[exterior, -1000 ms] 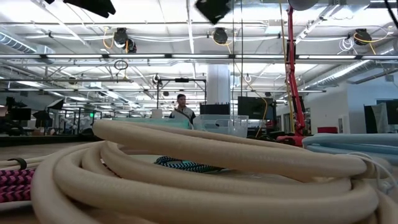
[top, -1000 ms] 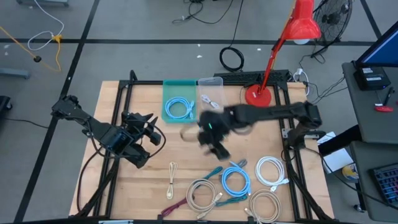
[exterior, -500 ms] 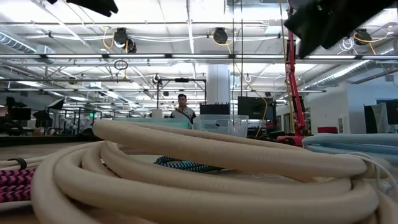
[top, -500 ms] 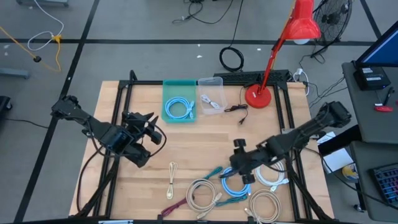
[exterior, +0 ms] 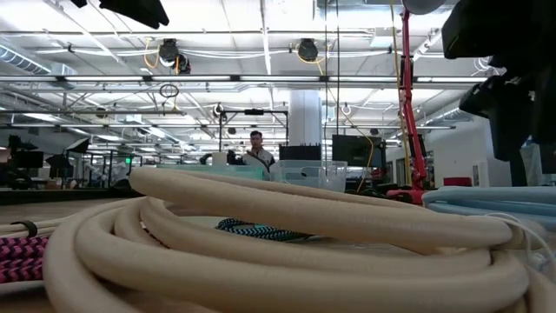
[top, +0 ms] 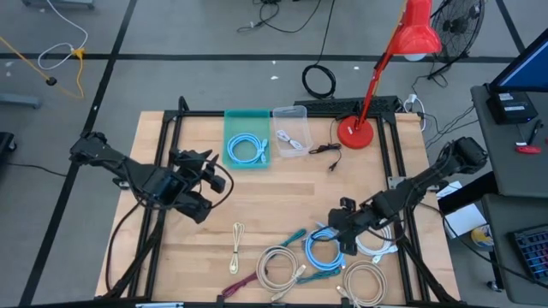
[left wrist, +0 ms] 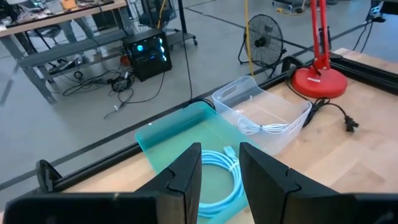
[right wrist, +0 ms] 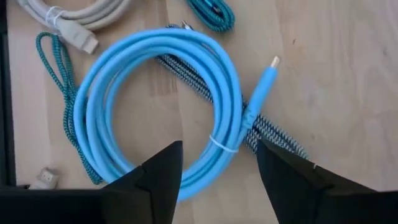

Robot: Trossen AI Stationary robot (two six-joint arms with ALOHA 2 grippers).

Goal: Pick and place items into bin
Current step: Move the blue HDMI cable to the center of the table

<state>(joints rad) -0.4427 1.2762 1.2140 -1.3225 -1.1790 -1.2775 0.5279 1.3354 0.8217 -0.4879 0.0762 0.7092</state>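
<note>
Hovering over the bright light-blue coiled cable [right wrist: 158, 106] near the front right of the table, my right gripper [top: 345, 233] hangs with its two dark fingers half open and nothing between them, the coil lying flat on the wood just under the gap. A second ago this arm was up by the bins at the back of the table; it has since swung down to the front cluster, and its fingers have been widening on the way, so I judge one drop-off is finished and this blue coil is my next pick. Touching it lie a braided teal-and-white cord [right wrist: 62, 118] and a small teal bundled cord [right wrist: 212, 14], which could drag along if I close carelessly. Around them sit a beige coil [top: 276, 265], a white coil [top: 373, 233], a maroon cord [top: 241, 282] and a cream bundled cord [top: 236, 239], all still out on the bare wooden tabletop [top: 257, 197]. My left gripper [top: 204, 184] waits above the left side of the table, fingers partly parted and empty, looking toward the teal bin [top: 246, 139], which already holds one light-blue coil [top: 247, 150], and the clear plastic bin [top: 289, 133] holding a white cord. Beyond stand the red desk lamp [top: 360, 130], a floor fan, and a person [exterior: 254, 149] far back in the open workshop.
</note>
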